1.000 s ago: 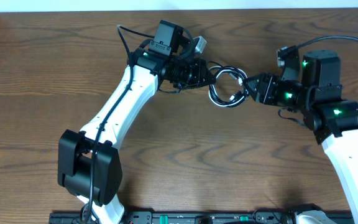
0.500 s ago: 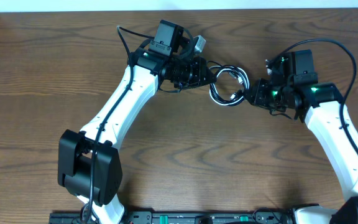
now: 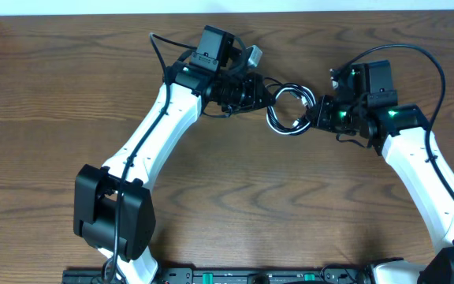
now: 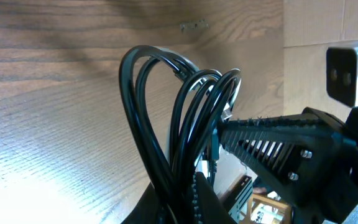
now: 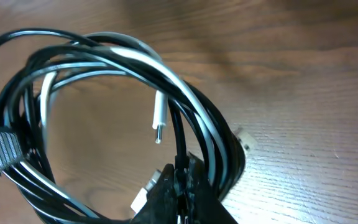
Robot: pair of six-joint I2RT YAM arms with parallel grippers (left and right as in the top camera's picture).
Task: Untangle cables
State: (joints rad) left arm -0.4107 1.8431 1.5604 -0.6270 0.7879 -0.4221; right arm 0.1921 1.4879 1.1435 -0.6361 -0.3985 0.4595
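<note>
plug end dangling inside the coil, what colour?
White plug with a silvery tip; clearest in the right wrist view.

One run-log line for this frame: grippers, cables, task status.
left gripper: shut on cables | right gripper: shut on same bundle | black and white loops: intertwined, held between both grippers | untangling: not done

In the overhead view the coil of cables (image 3: 288,110) is small, but black strands can be told from white ones. In the left wrist view only a part of the left fingers (image 4: 199,200) shows at the lower edge, with the cables gripped between them. In the right wrist view the right fingers (image 5: 166,200) are cut by the lower edge, the loops leave the picture at left and below, and the desk (image 5: 303,37) is blurred near the top.
</note>
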